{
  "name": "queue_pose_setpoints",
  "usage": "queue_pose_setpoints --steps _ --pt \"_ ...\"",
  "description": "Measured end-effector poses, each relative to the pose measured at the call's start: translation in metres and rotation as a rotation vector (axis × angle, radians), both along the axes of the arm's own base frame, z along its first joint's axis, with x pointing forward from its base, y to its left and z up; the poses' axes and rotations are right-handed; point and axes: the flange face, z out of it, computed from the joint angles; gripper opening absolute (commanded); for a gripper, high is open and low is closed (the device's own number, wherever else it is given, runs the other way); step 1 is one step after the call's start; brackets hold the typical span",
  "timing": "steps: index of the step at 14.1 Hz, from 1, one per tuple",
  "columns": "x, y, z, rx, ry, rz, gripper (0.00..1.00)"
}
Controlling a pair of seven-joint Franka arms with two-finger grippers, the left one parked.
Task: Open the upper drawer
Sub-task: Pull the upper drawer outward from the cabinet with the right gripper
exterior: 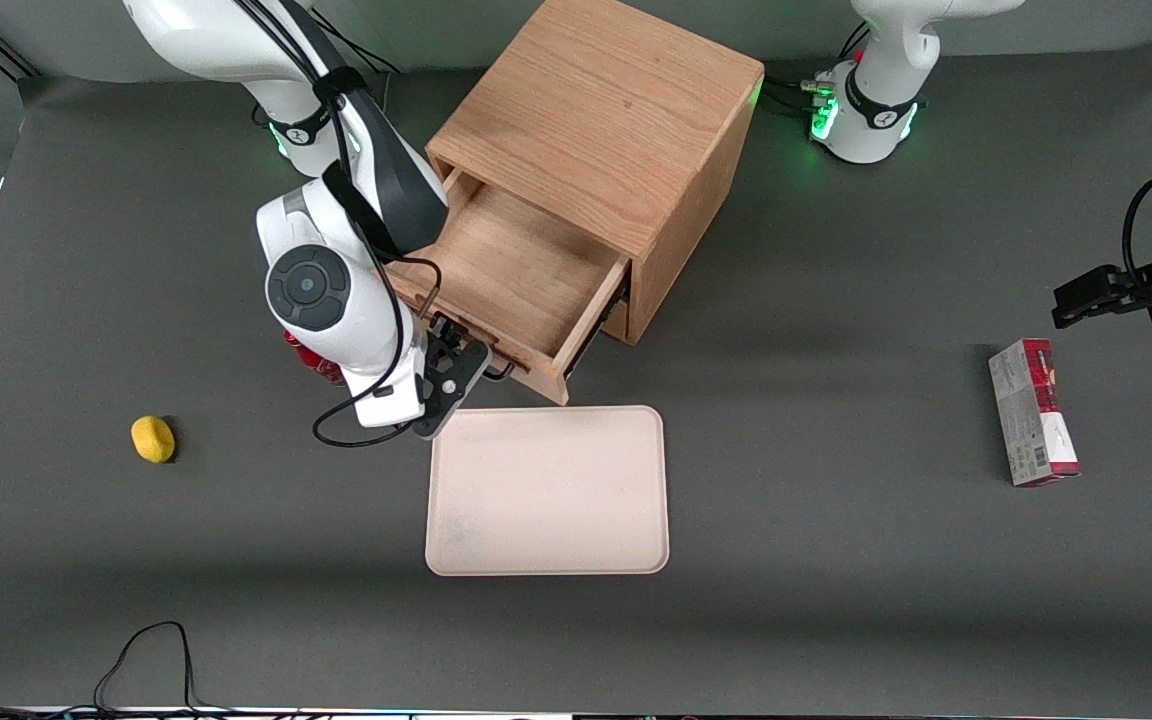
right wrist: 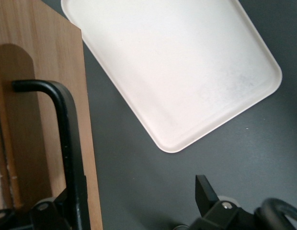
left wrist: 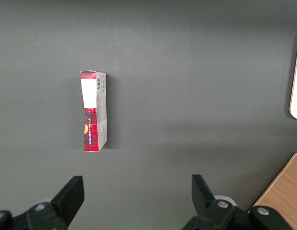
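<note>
The oak cabinet (exterior: 606, 110) stands at the middle back of the table. Its upper drawer (exterior: 516, 270) is pulled well out toward the front camera, and its bare wooden floor shows. The drawer's black wire handle (right wrist: 69, 139) runs along the light oak front panel (right wrist: 43, 57). My right gripper (exterior: 456, 375) hangs in front of that panel, open, at the handle's end nearer the working arm. In the right wrist view the gripper (right wrist: 136, 201) has one finger tight against the handle bar, the other finger (right wrist: 204, 191) standing apart over the dark table.
A cream tray (exterior: 546, 490) lies just in front of the open drawer, close under the gripper. A yellow lump (exterior: 153, 438) sits toward the working arm's end. A red and grey box (exterior: 1033, 412) lies toward the parked arm's end. Something red (exterior: 311, 360) peeks from under the working arm.
</note>
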Motion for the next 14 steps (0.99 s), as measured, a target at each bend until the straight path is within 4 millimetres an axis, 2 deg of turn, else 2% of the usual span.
queue_pose_setpoints --steps 4,12,14 --pt "0.017 -0.016 0.001 0.003 -0.012 -0.032 1.00" --pt "0.023 -0.014 0.004 0.008 -0.025 -0.032 1.00" --pt "0.028 -0.022 0.005 0.008 -0.028 -0.046 1.00"
